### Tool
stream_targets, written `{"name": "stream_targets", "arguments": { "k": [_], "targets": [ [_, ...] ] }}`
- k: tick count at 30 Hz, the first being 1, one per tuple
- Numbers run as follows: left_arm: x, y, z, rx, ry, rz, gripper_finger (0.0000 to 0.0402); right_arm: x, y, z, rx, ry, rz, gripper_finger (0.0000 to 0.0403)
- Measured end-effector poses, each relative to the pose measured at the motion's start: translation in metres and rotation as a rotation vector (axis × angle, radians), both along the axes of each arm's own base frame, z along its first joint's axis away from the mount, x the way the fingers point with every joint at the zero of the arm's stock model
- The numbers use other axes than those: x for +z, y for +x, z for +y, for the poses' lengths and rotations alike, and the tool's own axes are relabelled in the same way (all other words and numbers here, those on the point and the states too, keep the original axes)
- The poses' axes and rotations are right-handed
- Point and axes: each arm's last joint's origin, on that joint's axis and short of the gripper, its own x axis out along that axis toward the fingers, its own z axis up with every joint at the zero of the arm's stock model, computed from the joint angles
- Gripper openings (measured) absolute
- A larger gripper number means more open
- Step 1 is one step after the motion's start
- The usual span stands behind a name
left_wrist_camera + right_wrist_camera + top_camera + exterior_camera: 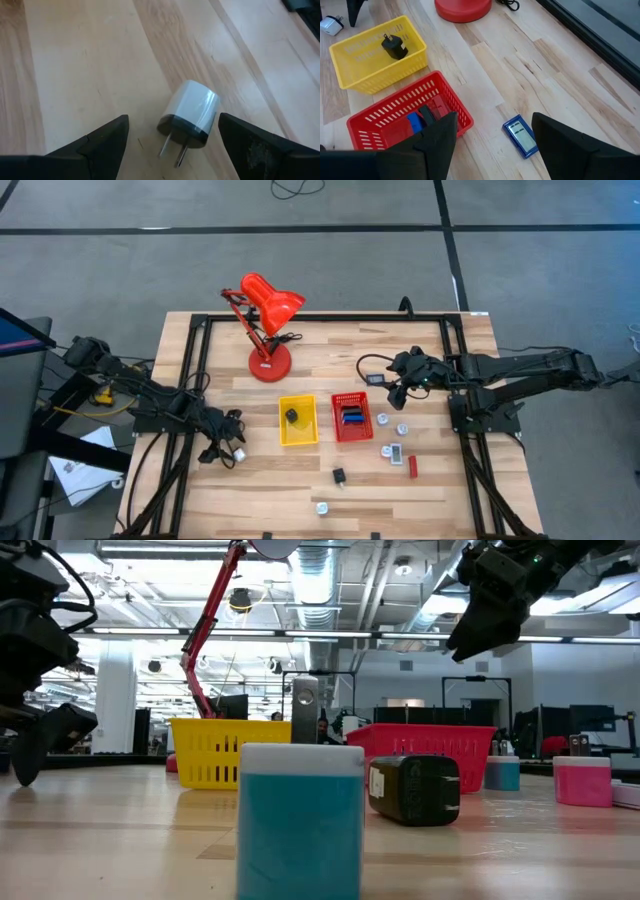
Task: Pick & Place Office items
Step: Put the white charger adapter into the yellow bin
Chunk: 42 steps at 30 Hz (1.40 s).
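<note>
A white charger plug (192,112) with two metal prongs lies on its side on the wood table, also visible in the high view (238,452). My left gripper (173,119) is open and low at the table's left, one finger on either side of the plug, touching nothing. My right gripper (494,117) is open and empty, raised above the table (490,610) right of the lamp. Below it a flat blue rectangle (520,136) lies on the table. The yellow tray (298,435) holds a black plug (394,47). The red tray (338,430) holds blue and red pieces (415,122).
A red desk lamp (268,330) stands at the far middle. Several small pieces lie loose right of and nearer than the trays: white roundish bits (383,419), a red block (412,466), a black plug (339,475), a white bit (322,506). Black frame rails (195,380) run along both sides.
</note>
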Motion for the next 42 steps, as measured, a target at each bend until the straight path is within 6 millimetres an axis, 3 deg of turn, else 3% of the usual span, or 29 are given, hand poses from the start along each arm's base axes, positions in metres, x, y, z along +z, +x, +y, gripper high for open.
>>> {"name": "stream_targets", "arguments": {
  "k": [6,16,21,27,31,37,42],
  "targets": [
    [-0.001,0.0,0.0,-0.015,0.026,-0.011,0.0285,0.0,0.0,0.0,-0.002,-0.002,0.0,0.0249],
    [-0.001,0.0,0.0,-0.014,0.029,-0.019,0.0167,0.0,0.0,0.0,-0.002,-0.002,-0.001,0.0249],
    [0.012,0.01,-0.004,-0.012,-0.035,-0.175,0.0124,0.0,0.0,0.0,-0.002,-0.002,0.0,0.0249],
    [0.028,0.021,-0.005,0.093,-0.067,-0.337,0.0127,0.0,0.0,0.0,-0.002,-0.003,0.0,0.0249],
    [0.052,0.032,-0.005,0.2,-0.132,-0.367,0.0128,0.0,0.0,0.0,-0.001,-0.003,0.0,0.0249],
    [0.087,0.044,-0.002,0.259,-0.069,-0.274,0.0124,0.0,0.0,0.0,0.004,-0.008,0.003,0.0249],
    [0.102,0.059,0.002,0.333,0.055,-0.106,0.0126,0.0,0.0,0.0,0.005,-0.01,0.004,0.0249]
  ]
}}
